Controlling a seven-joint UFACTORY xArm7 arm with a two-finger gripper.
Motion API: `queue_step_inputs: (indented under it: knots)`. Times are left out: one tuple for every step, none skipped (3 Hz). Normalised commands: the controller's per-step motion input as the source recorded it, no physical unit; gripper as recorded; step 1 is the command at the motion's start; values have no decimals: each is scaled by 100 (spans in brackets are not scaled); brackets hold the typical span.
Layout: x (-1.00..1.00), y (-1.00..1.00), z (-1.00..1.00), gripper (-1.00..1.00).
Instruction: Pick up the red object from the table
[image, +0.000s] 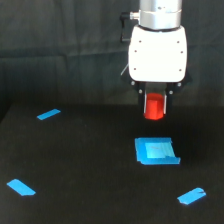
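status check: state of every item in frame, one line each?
gripper: shut on the red block, raised above the table
red block: held in the gripper, off the table
blue square piece: lying flat on the table, untouched, below the block
blue tape strips: flat on the table
table: bears only the blue piece and tape

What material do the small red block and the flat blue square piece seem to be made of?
The small red faceted block, held in the white gripper, looks like solid plastic with a slightly glossy finish: uniform bright colour, soft highlights on its facets. The flat blue square piece on the matte black table looks like thin plastic or foam; the blur leaves it open.
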Motion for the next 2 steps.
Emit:
queue_step_inputs:
  knots:
    - [-11,16,8,-100]
    - [-9,6,-8,-92]
